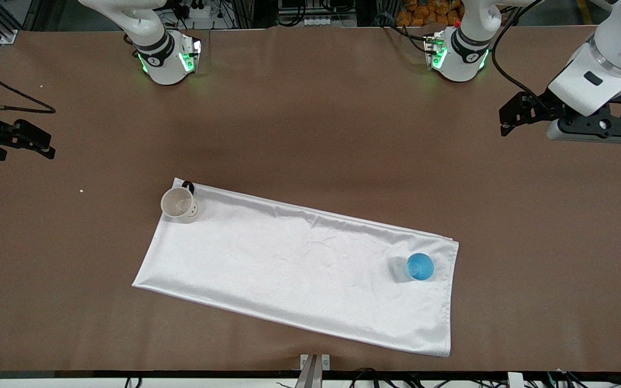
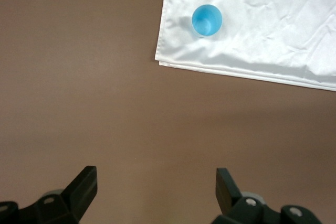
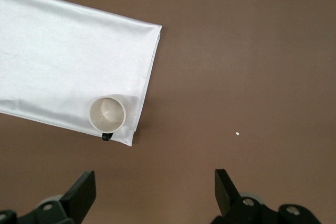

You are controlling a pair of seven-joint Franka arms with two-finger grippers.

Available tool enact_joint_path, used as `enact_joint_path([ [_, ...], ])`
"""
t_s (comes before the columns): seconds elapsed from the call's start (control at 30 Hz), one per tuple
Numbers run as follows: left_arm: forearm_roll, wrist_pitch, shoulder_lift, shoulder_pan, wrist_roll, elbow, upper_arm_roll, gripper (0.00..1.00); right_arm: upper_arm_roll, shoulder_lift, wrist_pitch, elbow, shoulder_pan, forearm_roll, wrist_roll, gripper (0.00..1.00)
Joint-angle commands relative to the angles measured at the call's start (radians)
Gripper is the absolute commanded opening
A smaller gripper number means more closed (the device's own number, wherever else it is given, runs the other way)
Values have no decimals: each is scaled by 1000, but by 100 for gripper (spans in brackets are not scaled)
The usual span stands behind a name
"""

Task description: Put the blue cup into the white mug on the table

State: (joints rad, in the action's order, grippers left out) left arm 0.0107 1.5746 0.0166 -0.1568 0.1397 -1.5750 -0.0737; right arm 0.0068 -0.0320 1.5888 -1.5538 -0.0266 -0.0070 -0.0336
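Brown felt table (image 1: 310,134), white satin cloth (image 1: 299,269) on it; small blue plastic cup (image 1: 420,267) upright at left arm's end of cloth, off-white dotted mug (image 1: 180,205) at right arm's end. Left gripper (image 2: 156,190) and right gripper (image 3: 155,190) spread, empty, waiting over bare table. Nothing started; next likely left reaches cup

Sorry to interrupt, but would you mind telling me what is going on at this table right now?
Nothing is being handled yet. The small bright-blue plastic cup and the off-white cylindrical mug stand upright at separate ends of a white satin cloth on the brown felt-like table. The left end effector and right end effector wait open over bare table at its ends.
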Motion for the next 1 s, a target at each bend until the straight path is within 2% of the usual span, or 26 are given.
enact_joint_path([
  [0.0, -23, 5, -4, 2, -17, -10, -3, 100, -4, 24, -1, -57, 17, 10, 124, 100],
  [0.33, -25, 18, -29, -7, -15, -8, -3, 100, 1, 15, 34, -193, 36, 139, 392, 100],
  [0.53, -23, 22, -50, -12, -15, -10, -5, 100, 1, 12, 95, -290, 80, 182, 532, 100],
  [0.73, -20, 48, -79, -13, -15, -10, -9, 100, 1, -8, 239, -405, 160, 197, 698, 100],
  [0.97, -23, 90, -112, -17, -15, -10, -23, 100, 1, -31, 456, -554, 234, 197, 776, 100],
])
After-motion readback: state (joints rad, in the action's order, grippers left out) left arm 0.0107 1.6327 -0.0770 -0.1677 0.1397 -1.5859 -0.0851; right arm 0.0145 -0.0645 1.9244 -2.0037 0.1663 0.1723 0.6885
